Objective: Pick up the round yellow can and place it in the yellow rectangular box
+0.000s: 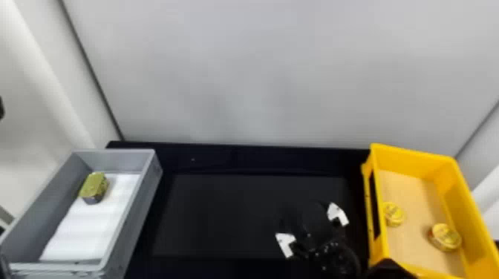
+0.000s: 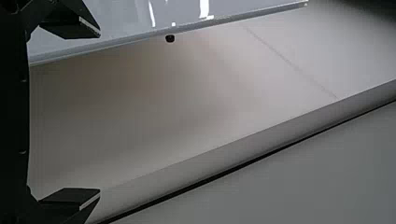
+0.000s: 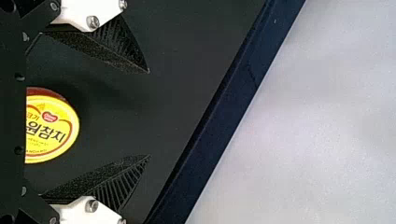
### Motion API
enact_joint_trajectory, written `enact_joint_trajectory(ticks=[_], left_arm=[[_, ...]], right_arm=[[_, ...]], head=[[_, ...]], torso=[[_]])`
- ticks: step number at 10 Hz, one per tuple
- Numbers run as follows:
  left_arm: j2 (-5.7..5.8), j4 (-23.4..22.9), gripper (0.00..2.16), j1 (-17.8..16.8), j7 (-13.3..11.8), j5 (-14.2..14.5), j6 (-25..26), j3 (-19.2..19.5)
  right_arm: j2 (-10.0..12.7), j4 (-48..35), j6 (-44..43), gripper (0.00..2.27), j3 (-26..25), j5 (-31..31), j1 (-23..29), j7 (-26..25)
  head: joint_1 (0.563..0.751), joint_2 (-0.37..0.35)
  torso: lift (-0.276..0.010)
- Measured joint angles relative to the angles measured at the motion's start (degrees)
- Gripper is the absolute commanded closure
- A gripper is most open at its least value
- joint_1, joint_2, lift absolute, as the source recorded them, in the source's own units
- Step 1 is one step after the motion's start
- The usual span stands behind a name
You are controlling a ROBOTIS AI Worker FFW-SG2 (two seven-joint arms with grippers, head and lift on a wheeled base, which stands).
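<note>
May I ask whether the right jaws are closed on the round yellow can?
No, the right jaws stand wide apart, with dark surface showing between each of them and the round yellow can.

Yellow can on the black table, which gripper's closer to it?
Right: the right gripper hovers over the can, partly covering it; the left gripper is well away, by a pale surface.
</note>
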Motion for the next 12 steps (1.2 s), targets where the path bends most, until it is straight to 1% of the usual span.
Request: enact_joint_trajectory(ticks=[2, 5, 7, 9, 11, 12], left_arm=[[0.0, 0.0, 0.08, 0.0, -0.1, -0.1, 0.0, 0.2], [0.0, 0.0, 0.09, -0.1, -0.2, -0.2, 0.0, 0.3], [0.0, 0.0, 0.09, -0.2, -0.5, -0.5, -0.2, 0.3], [0.0, 0.0, 0.09, -0.6, -1.3, -1.2, -0.4, 0.7], [0.0, 0.1, 0.09, -1.2, -2.3, -2.1, -0.6, 1.1], [0.0, 0.3, 0.09, -1.5, -2.5, -2.4, -0.7, 1.2]], right_arm=[[-0.9, -2.3, -0.1, 0.17, 0.0, -0.2, 1.1, -0.9], [-2.2, -6.1, 1.3, 0.17, -1.6, -0.2, 4.1, -1.9], [-2.6, -6.5, 2.3, 0.17, -1.8, -0.1, 4.6, -4.2], [-2.7, -6.1, 3.4, 0.17, -1.6, -0.3, 4.6, -5.7], [-2.9, -5.3, 3.8, 0.17, -0.7, 0.2, 4.2, -4.9], [-3.5, -5.2, 2.8, 0.17, 0.1, 0.8, 3.9, -3.9]], head=[[0.694, 0.014], [0.694, 0.014], [0.694, 0.014], [0.694, 0.014], [0.694, 0.014], [0.694, 0.014]], torso=[[-0.056], [-0.056], [-0.056], [-0.056], [-0.056], [-0.056]])
